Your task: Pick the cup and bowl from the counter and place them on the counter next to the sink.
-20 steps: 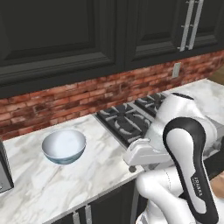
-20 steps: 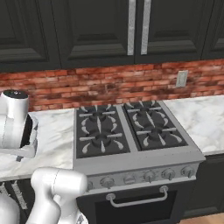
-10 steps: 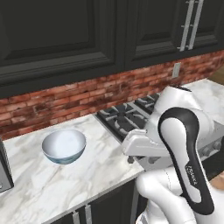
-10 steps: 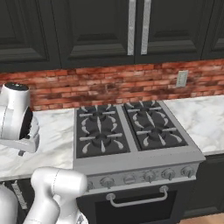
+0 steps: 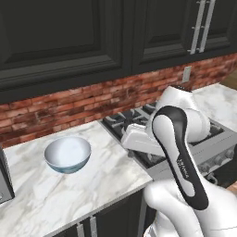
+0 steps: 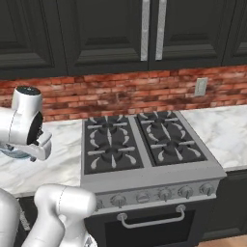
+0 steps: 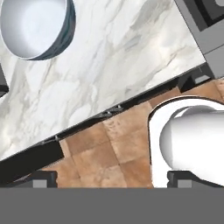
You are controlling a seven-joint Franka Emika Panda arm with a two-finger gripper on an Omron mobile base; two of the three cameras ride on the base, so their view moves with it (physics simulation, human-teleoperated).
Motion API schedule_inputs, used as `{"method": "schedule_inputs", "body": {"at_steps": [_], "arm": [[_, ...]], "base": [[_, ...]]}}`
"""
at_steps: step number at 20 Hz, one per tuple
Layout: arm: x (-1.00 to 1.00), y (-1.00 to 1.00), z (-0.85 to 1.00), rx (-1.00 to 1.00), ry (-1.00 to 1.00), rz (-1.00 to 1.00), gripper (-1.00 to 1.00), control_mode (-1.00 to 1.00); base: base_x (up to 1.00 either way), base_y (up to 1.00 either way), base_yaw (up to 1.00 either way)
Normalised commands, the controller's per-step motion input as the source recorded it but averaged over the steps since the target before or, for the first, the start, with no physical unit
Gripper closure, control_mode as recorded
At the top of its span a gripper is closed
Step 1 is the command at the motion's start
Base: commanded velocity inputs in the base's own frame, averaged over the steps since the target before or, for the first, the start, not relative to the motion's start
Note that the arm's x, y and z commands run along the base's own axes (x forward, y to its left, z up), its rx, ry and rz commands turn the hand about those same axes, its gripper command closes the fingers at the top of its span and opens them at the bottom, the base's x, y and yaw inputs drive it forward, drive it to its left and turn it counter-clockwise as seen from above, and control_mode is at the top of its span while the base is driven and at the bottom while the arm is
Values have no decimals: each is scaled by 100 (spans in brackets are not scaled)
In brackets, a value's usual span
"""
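Bowl first: the wide round bowl (image 5: pixel 67 153), white inside and blue-grey outside, sits upright on the white grey-veined marble counter (image 5: pixel 92 183), left of the black gas stove (image 6: pixel 140 144) and well apart from it; from the hand camera I see the bowl (image 7: pixel 36 27) at the far upper-left corner, while my tool (image 7: pixel 109 179) hangs past the counter's front edge over the brown tiled floor (image 7: pixel 109 153); its fingers stand wide apart, holding nothing; I judge the reach must go forward and to the left.
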Motion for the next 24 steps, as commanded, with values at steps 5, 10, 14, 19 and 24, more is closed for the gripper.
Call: {"method": "schedule_inputs", "body": {"at_steps": [5, 10, 14, 19, 24], "arm": [[27, 26, -17, 7, -21, -28, -100, -100], [15, 66, 1, 0, -15, -30, -100, -100], [32, 41, 29, 0, 2, -7, -100, -100], [49, 6, 4, 0, 2, 0, -100, -100], [59, -3, 0, 0, 1, 13, -100, -100]], "base": [[0, 0, 0], [0, 0, 0], [0, 0, 0], [0, 0, 0], [0, 0, 0]]}}
